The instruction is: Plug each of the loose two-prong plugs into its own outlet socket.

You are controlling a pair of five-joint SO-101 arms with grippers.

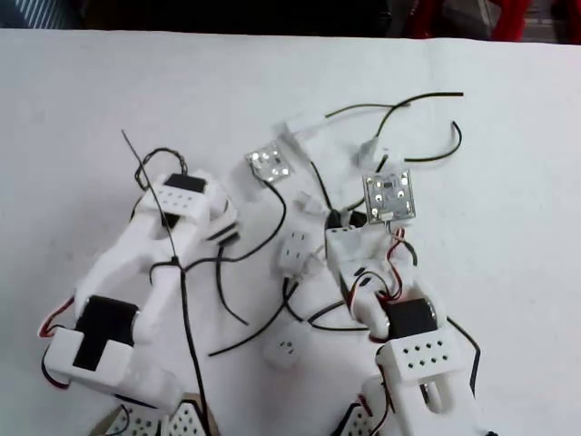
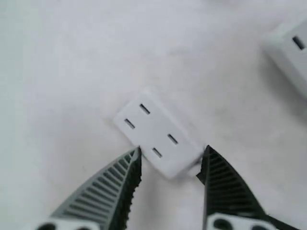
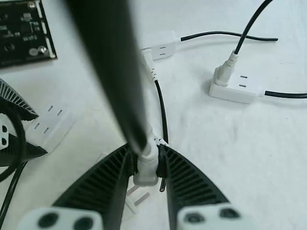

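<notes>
You had the white table point(image 1: 508, 109) under everything. In the high view one arm point(image 1: 136, 272) lay across its left side and another arm point(image 1: 413, 350) came up from the lower right. Both were cut off at the bottom edge, and their fingertips were lost under wrist hardware and tangled black leads.

In your left wrist view, the left gripper point(image 2: 171, 152) stood released. Its fingers were spread, with the tips at the two near corners of a white four-slot outlet block point(image 2: 156, 132) lying flat on the table. A second outlet point(image 2: 290, 48) sat apart from it, mostly cut off by the frame edge.

In your right wrist view, the right gripper point(image 3: 145, 149) was clenched on a white plug point(image 3: 146, 170). The plug's thick black cable point(image 3: 105, 62) ran up toward the camera and hid much of the table behind it. Two prongs point(image 3: 136, 196) showed just under the fingers, but they were hard to make out.

Farther off, an outlet with a lead point(image 3: 237, 90) had a seated plug point(image 3: 225, 72) in it. Another outlet point(image 3: 160, 45) lay near a small white connector point(image 3: 147, 61), and you could not tell whether that connector was pushed in.

A small round white piece point(image 1: 289, 350) lay between the arms.
</notes>
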